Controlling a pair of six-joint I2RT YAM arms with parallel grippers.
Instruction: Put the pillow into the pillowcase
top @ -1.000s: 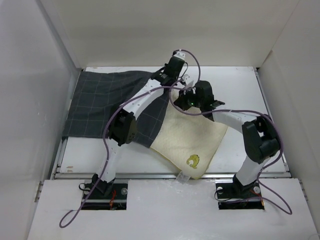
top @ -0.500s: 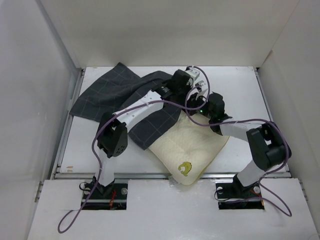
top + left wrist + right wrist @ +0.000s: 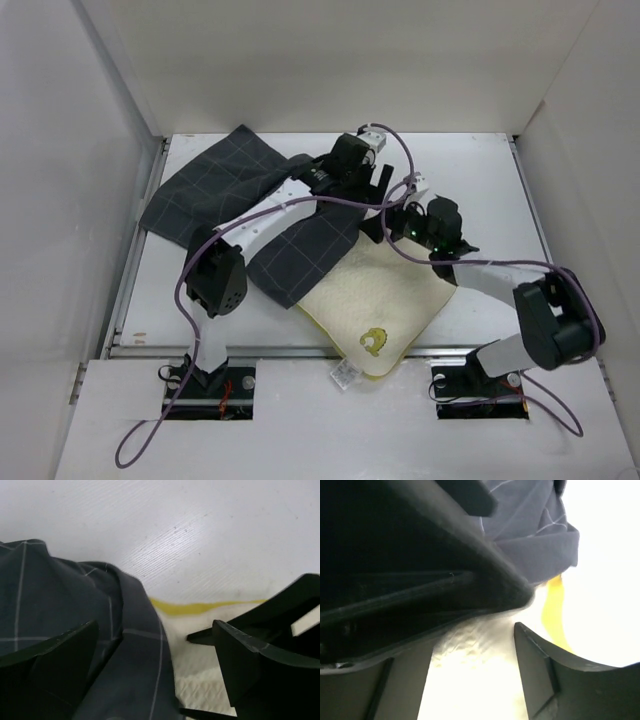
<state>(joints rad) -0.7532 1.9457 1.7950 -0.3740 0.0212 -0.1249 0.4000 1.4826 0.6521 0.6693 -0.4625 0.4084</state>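
The cream quilted pillow [image 3: 385, 295] lies at the table's front centre, its yellow emblem and white tag toward the near edge. Its far left part sits under the dark grid-lined pillowcase [image 3: 215, 185], which lies crumpled toward the back left. My left gripper [image 3: 372, 178] is open over the case's edge. In the left wrist view the left gripper [image 3: 155, 630] straddles pillowcase [image 3: 75, 620] and pillow [image 3: 215, 680], clamping nothing. My right gripper [image 3: 388, 222] hovers open at the pillow's far corner. In the right wrist view the right gripper [image 3: 455, 650] has pillow [image 3: 475, 680] between its fingers, by the yellow band [image 3: 552, 610].
White walls enclose the table on the left, back and right. A metal rail [image 3: 300, 350] runs along the near edge, and the pillow's corner and tag hang over it. The two grippers sit close together, the left one's dark body filling the upper left of the right wrist view.
Both grippers were shut and now stand open, having let go of the fabric. The pillowcase bunched toward the back left, the pillow slid nearer the front edge, and the right arm stretched out lower.
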